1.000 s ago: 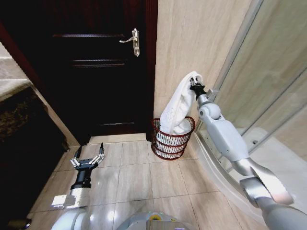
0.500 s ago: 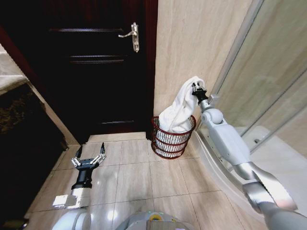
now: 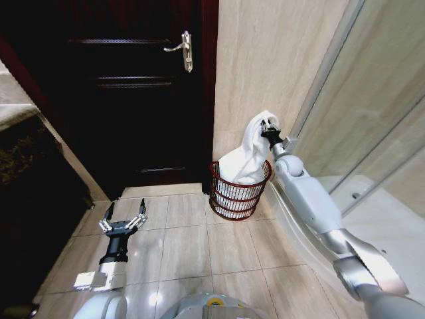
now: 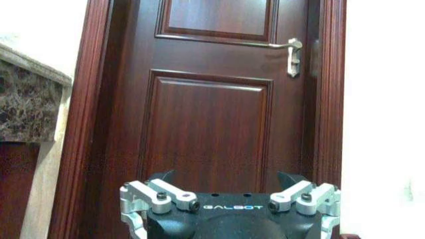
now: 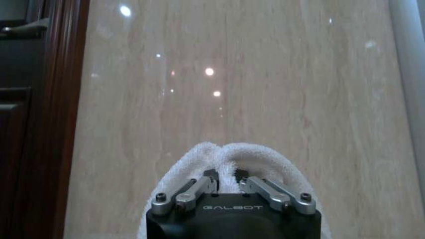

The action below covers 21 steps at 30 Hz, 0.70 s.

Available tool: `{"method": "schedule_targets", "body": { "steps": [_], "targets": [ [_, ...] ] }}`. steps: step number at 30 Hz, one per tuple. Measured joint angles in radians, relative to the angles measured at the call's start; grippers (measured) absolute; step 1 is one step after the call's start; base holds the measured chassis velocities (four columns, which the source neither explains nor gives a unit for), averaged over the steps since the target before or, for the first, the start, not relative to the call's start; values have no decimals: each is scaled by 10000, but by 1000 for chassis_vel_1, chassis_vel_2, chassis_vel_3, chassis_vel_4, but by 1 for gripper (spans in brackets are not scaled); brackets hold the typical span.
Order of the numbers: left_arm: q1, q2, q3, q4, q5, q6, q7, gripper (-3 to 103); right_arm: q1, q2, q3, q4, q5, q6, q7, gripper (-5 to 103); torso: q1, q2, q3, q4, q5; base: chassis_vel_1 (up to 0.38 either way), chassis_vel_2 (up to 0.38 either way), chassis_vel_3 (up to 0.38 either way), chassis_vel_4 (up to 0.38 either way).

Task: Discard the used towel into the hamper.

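Out left of the hamper (image 3: pixel 240 191), well apart from it and low over the pale glossy floor tiles (image 3: pixel 199 246), the left gripper (image 3: pixel 122 221) is parked with its fingers spread wide and nothing held. The hamper, a round reddish-brown wire weave tapering to its base, is set against the beige wall beside the dark wooden door (image 3: pixel 143 100). Directly above its rim, the right gripper (image 3: pixel 267 129) is clamped on a top fold of the white terry towel (image 3: pixel 249 153). The towel's long axis hangs straight down from the fingers, and its soft lower folds are seemingly gathered inside the hamper already, though the bottom is hidden. The right arm is plainly the nearer one.
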State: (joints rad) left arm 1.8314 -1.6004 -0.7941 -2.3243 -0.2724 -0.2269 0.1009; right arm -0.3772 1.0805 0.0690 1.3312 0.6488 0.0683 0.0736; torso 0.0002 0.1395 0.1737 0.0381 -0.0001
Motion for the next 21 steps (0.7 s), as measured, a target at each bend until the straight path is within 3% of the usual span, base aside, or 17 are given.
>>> {"method": "schedule_targets", "body": {
  "steps": [11, 15, 16, 17, 18, 20, 21],
  "targets": [
    [-54, 44, 3, 84, 2, 21, -76, 100, -331, 96, 12, 208, 62, -94, 113, 13, 0, 29, 22, 1, 0, 0, 0, 0, 0],
    [-120, 79, 8, 142, 2, 10, -187, 100, -558, 8, 18, 733, 443, -558, 411, 13, 0, 36, 28, 2, -1, 0, 0, 0, 0],
    [-139, 83, 8, 153, 0, 13, -218, 100, -778, -93, 24, 1241, 840, -1178, 782, 13, -1, 40, 32, 1, 1, 0, 0, 0, 0],
    [-141, 83, 8, 157, 0, 14, -223, 100, -833, -115, 34, 1359, 917, -1339, 874, 13, -1, 41, 32, 1, 0, 0, 0, 0, 0],
    [-149, 83, 10, 176, 0, 15, -233, 100, -1066, -230, 76, 1864, 1275, -2087, 1341, 13, -1, 45, 36, 1, 2, 0, 0, 0, 0],
    [-150, 82, 11, 178, 0, 15, -233, 100, -1101, -252, 81, 1946, 1327, -2220, 1428, 13, -1, 46, 36, 1, 3, 0, 0, 0, 0],
    [-150, 73, 15, 179, 1, 15, -233, 100, -1209, -340, 93, 2240, 1636, -2743, 1703, 13, -1, 49, 38, 0, -1, 0, 0, 0, 0]
  ]
}}
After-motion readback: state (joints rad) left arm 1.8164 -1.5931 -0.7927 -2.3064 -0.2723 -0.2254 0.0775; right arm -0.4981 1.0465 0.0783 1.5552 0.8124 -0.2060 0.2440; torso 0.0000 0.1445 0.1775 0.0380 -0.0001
